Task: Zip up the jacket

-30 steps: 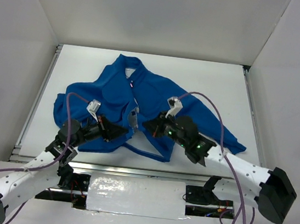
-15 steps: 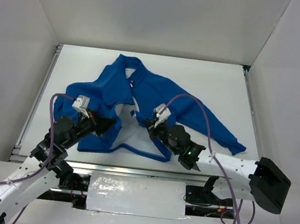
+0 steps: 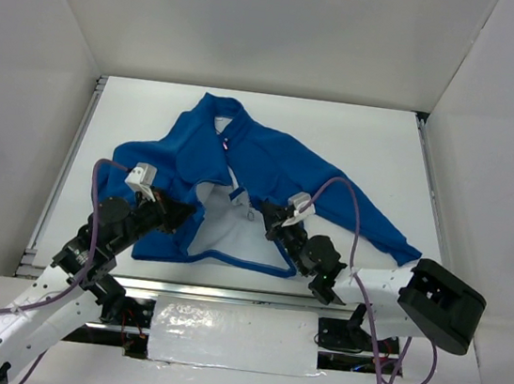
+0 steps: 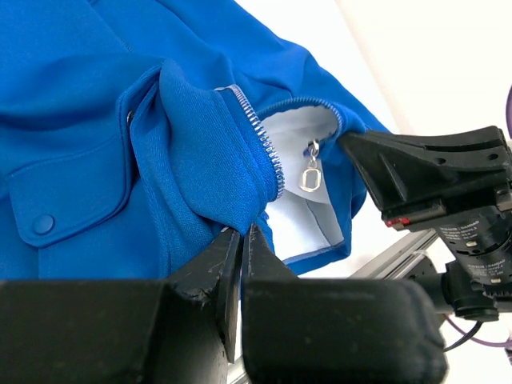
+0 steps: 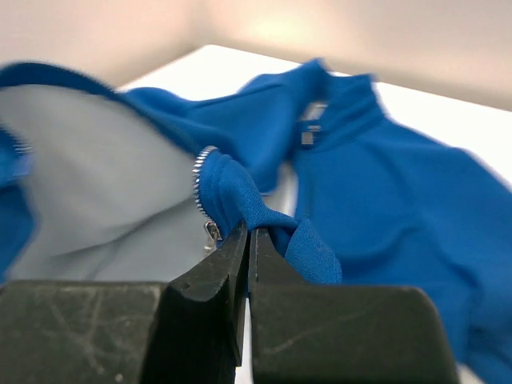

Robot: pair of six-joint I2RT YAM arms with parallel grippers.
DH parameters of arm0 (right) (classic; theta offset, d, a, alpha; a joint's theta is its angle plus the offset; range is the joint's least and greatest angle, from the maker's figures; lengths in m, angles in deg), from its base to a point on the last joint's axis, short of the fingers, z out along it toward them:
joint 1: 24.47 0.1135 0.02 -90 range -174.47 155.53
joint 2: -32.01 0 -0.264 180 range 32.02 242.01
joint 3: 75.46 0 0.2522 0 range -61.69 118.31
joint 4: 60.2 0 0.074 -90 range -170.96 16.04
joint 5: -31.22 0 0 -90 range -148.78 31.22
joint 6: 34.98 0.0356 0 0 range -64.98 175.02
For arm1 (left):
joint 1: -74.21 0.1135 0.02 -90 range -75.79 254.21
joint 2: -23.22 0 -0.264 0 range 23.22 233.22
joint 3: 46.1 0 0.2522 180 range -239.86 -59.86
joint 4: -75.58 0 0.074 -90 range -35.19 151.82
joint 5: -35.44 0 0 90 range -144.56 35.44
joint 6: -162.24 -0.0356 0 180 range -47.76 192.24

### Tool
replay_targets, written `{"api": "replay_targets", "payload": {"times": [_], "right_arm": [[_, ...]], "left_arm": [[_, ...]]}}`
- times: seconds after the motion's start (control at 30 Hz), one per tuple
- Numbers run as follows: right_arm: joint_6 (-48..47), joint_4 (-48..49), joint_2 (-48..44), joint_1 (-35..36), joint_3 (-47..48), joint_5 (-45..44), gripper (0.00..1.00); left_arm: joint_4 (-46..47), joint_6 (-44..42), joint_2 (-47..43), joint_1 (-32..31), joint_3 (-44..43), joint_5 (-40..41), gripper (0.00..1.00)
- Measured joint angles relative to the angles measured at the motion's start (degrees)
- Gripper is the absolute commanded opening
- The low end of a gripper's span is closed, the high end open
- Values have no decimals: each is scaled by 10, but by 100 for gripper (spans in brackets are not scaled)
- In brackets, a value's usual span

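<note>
Jacket point(image 3: 271, 161) pinched, left gripper point(image 4: 242, 232), right gripper point(image 5: 248, 230)

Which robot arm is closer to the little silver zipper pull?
Right. The right fingers pinch the bright blue fleece jacket right beside the small metal zipper pull; the left fingers pinch the other front edge, farther away.

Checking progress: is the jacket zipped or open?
Open. The jacket front edges are spread apart at the hem, with pale lining showing between them.

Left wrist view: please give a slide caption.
The left gripper pinches the jacket beside its zipper teeth; the metal pull hangs nearby.
</note>
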Motion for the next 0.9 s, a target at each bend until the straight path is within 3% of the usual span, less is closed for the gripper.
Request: {"api": "replay_targets", "payload": {"times": [0.33,0.5,0.9], "right_arm": [[142,38,-74,-69,-30,235,0],[218,44,-113,-97,-23,340,0],[341,0,-133,-97,-12,393,0]], "left_arm": [[7,-12,0,0,0,-29,0],[53,-12,5,0,8,-75,0],[222,-6,12,0,73,-191,0]]}}
